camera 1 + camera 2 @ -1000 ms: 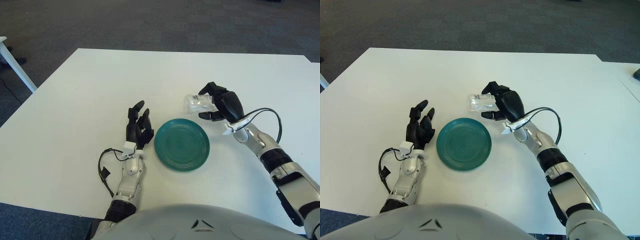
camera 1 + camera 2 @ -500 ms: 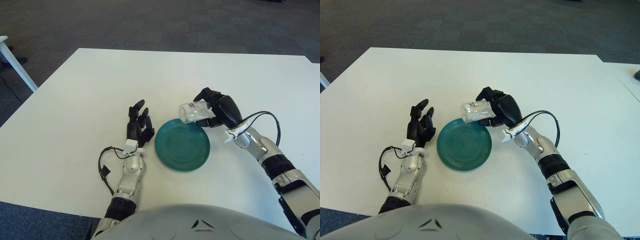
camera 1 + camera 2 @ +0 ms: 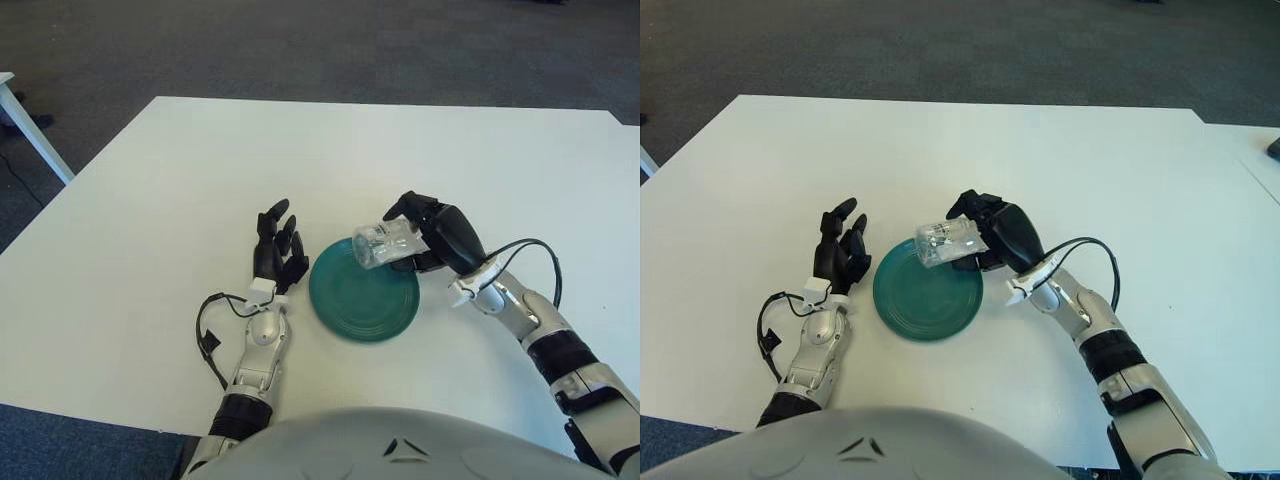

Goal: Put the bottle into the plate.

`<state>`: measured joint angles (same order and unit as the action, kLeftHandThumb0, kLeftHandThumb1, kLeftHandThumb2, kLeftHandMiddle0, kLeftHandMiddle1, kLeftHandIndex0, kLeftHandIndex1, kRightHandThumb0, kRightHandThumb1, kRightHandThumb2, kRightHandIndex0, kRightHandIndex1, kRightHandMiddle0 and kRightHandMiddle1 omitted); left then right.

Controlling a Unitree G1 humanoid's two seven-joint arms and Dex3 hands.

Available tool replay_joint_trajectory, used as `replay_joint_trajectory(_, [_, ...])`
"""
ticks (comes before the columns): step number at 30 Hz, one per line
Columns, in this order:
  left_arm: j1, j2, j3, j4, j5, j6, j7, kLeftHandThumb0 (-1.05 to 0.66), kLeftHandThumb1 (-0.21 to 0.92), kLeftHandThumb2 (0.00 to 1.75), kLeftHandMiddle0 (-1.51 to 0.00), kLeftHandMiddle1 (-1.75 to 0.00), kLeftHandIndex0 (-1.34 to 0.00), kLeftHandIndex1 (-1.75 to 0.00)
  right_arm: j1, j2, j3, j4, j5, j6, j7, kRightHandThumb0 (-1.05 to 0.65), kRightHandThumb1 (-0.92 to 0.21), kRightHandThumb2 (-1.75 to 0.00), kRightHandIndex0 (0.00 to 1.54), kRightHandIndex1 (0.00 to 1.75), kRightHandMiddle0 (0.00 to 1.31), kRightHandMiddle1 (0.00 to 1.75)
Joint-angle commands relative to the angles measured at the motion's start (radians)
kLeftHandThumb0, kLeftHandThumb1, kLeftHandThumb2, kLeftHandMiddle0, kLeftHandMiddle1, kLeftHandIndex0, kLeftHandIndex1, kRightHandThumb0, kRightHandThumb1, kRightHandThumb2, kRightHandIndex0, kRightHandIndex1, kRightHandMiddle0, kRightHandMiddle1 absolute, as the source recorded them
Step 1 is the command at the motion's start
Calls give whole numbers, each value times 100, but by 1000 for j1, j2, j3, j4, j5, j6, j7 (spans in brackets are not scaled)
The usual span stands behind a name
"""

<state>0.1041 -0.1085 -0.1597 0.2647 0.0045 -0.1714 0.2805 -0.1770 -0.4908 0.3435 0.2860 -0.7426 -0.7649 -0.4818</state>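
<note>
A clear plastic bottle (image 3: pixel 382 243) lies sideways in my right hand (image 3: pixel 428 236), whose black fingers are curled around it. The bottle hangs over the far right part of the round green plate (image 3: pixel 352 302), its free end pointing left and slightly down. I cannot tell whether it touches the plate. The plate sits on the white table (image 3: pixel 180 180), near its front middle. My left hand (image 3: pixel 278 250) shows just left of the plate, fingers spread and pointing away from me, holding nothing.
A black cable (image 3: pixel 212 342) loops beside my left forearm, and another cable (image 3: pixel 536 250) arcs over my right wrist. Dark carpet lies beyond the table's far edge. A white table leg (image 3: pixel 30 130) shows at the far left.
My right hand has carried the bottle left and toward me, from beyond the plate's rim to over its far right part, and lower. My left hand has stayed in place.
</note>
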Motion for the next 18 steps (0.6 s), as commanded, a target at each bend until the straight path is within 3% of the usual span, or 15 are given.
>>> replay_joint_trajectory(1, [31,-54,13,35,-11,76,3,-75,92,74,-55,-1,-6,-77,22,-1,-15,-53,1,13,39,-40,-63,-92,114,175,39,175])
replay_joint_trajectory(18, [15,-48,26,53,-20,93,-15,-72,92,74,-56,-1,-7,-78,111,8,-26,-192,63,39,231,-39,-66,-87,101,175,36,175])
